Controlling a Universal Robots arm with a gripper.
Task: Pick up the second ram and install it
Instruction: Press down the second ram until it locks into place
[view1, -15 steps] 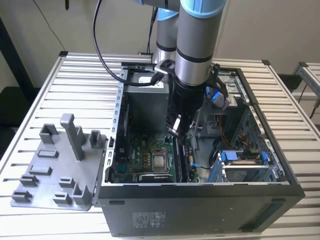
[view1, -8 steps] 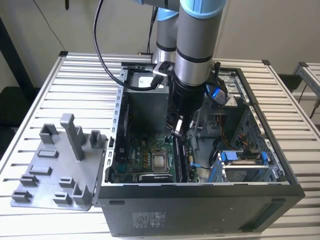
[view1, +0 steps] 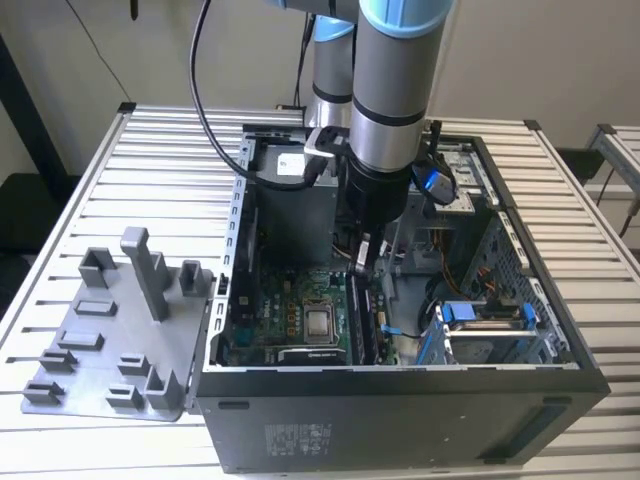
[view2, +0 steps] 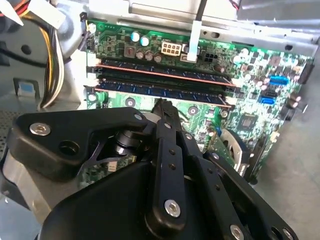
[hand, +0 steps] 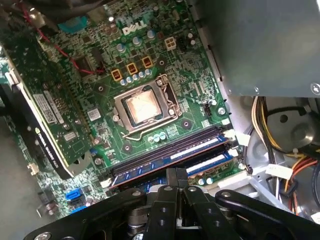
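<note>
My gripper (view1: 362, 260) hangs inside the open computer case (view1: 400, 410), over the memory slots beside the processor socket (hand: 142, 107). Its black fingers are shut together, and I see nothing between them. Two dark ram sticks with rows of black chips stand side by side in the slots (hand: 170, 155). The ram nearest my fingertips (view2: 165, 92) lies just beyond the gripper (view2: 162, 106), with the other stick (view2: 160, 70) behind it. In the first wrist view the gripper (hand: 176, 174) sits right at the edge of the pair. I cannot tell whether the fingertips touch the stick.
A grey plastic fixture (view1: 110, 340) with upright posts stands on the slatted table at the exterior view's left. Inside the case are a graphics card (hand: 40, 115), the power supply box (hand: 260, 45), yellow cable bundles (hand: 270, 130) and a drive cage (view1: 490, 330).
</note>
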